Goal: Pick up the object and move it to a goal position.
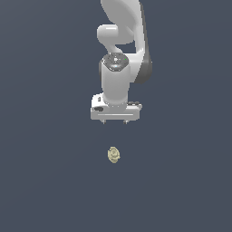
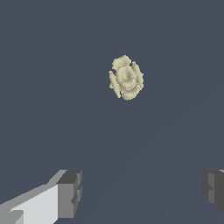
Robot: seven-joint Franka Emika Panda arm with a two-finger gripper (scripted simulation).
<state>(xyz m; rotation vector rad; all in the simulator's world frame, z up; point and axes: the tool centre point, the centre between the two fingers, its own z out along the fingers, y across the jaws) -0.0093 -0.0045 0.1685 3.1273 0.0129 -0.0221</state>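
The object (image 1: 113,155) is a tiny pale yellow-beige lumpy round item lying on the dark grey surface, below the gripper in the exterior view. It also shows in the wrist view (image 2: 126,78). My white gripper (image 1: 114,122) hangs above the surface, apart from the object, pointing down. Its jaws stand wide apart and hold nothing. In the wrist view the gripper (image 2: 142,192) shows two grey fingertips (image 2: 70,192) spread far apart, with the object lying ahead of them, not between them.
The dark grey surface (image 1: 50,181) fills both views. The white arm (image 1: 122,41) rises above the gripper. No other object shows.
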